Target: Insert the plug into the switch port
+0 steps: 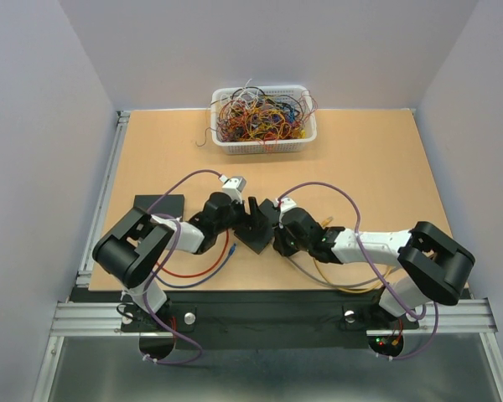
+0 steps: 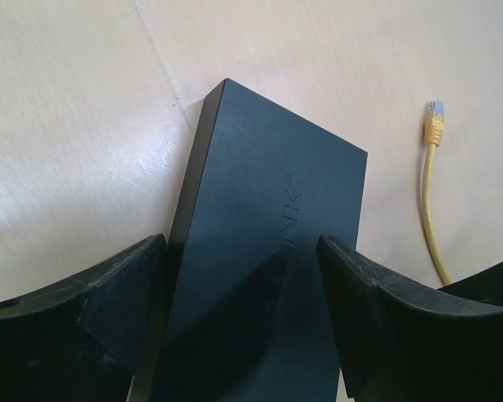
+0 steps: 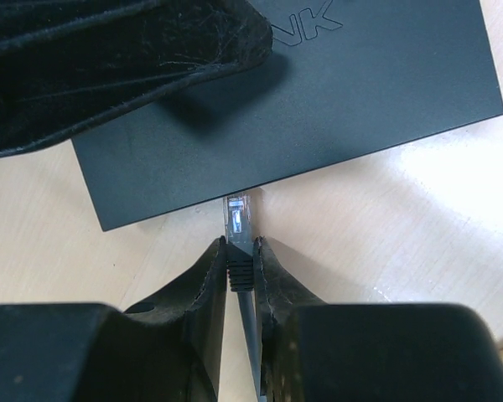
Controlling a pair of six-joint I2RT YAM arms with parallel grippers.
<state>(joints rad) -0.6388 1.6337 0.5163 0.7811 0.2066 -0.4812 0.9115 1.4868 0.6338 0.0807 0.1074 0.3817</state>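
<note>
— Leftmost?
— Left gripper (image 2: 247,310), clenched on the black box (image 2: 268,201), a finger (image 2: 117,301) pressed to each long side. Holds it flat on the tan table (image 2: 67,126).
— Any writing?
— Embossed on the top face: reads "NK", followed by a small circled mark. Too dim in the shadow to read anything before those letters. Same "NK" in the right wrist view.
— Right of the box?
— Yellow cable (image 2: 427,218) with a clear connector, loose on the table, apart from the box.
— And the plug?
— Plug (image 3: 239,216), clear, pinched at its dark boot by the right gripper (image 3: 240,260). Touches the box's narrow edge (image 3: 168,208) with its tip. Impossible to see the socket openings from above, or to tell how deep it sits.
</note>
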